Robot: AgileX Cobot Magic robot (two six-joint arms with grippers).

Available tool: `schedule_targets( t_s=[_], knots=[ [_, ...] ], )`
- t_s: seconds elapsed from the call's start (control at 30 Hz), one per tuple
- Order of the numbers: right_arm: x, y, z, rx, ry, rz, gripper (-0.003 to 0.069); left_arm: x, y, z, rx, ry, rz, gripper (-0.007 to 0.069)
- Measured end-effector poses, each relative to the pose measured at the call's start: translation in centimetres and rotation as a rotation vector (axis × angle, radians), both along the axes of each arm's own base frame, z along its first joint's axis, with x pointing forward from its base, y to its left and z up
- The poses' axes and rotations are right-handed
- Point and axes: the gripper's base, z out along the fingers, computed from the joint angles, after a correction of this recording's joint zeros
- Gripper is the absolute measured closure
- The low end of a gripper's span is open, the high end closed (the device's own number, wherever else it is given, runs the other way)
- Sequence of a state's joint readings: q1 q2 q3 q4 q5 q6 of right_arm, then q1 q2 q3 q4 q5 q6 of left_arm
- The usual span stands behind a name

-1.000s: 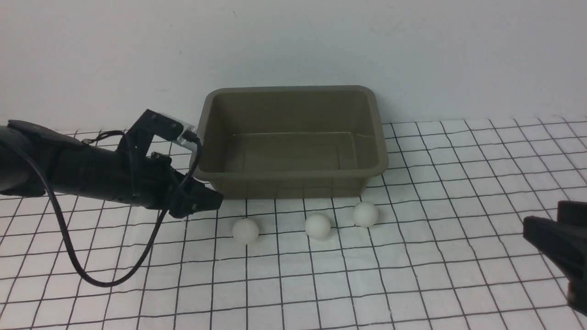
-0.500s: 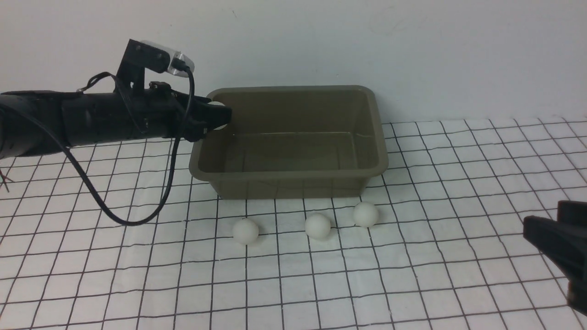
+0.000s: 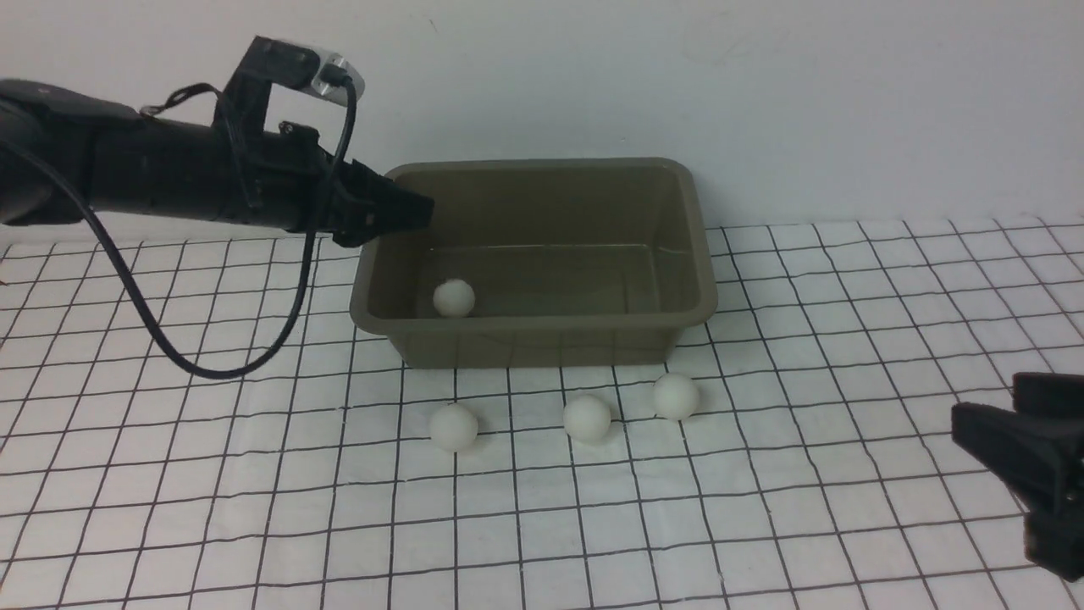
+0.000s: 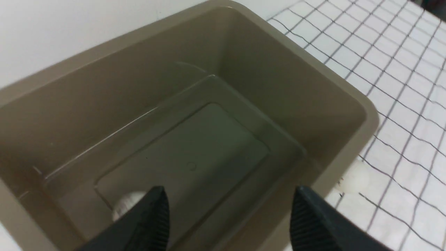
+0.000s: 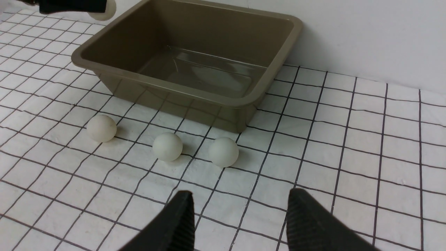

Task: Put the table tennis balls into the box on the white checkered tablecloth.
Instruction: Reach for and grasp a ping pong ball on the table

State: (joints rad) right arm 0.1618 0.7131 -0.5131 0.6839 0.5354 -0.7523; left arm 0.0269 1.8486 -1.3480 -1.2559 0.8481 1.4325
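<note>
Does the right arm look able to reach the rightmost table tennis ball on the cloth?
Probably yes: only bare tablecloth lies between the right end effector and the rightmost table tennis ball, and its jaws stand open.

The front camera sits on the robot's side between the arms, raised, looking forward and slightly down across the white checkered tablecloth (image 3: pixel 762 508) to the box (image 3: pixel 542 330). The left wrist camera hangs close over the box, facing down into it past the left gripper (image 4: pixel 228 200). The right wrist camera is lower and farther back, looking past the right gripper (image 5: pixel 240 204) across the cloth. All three share the box. Front and right wrist views share three table tennis balls (image 3: pixel 587 418) before it, and one, blurred, probably edges into the left wrist view.
</note>
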Motion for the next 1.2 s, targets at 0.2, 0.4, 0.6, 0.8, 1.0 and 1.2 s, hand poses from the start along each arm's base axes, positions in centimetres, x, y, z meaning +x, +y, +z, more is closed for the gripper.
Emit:
schedule_targets(
  t_s=[0.2,0.4,0.6,0.8,1.0,1.2],
  knots=[
    [2.5,0.8,0.7,-0.036,0.082,0.06,0.0323,-2.3,0.2,3.5,0.084,-0.02,-0.031,0.0258],
    [7.4,2.0,1.6,-0.072,0.177,0.13,0.0323,-5.3,0.8,6.7,0.206,-0.004,-0.015,0.0302],
    [11.5,2.7,-1.2,-0.095,0.279,0.152,0.0323,-7.9,1.8,9.1,0.305,0.043,0.083,0.0304],
    [14.6,3.6,-4.5,-0.082,0.359,0.191,0.0312,-9.4,1.9,10.6,0.294,0.049,0.111,0.0304],
    [18.7,4.8,-7.2,-0.008,0.452,0.207,0.0199,-10.1,1.7,10.7,0.288,0.084,0.084,0.0304],
    [21.2,5.6,-8.0,0.001,0.471,0.232,0.0159,-10.2,1.7,10.7,0.287,0.095,0.076,0.0304]
  ],
)
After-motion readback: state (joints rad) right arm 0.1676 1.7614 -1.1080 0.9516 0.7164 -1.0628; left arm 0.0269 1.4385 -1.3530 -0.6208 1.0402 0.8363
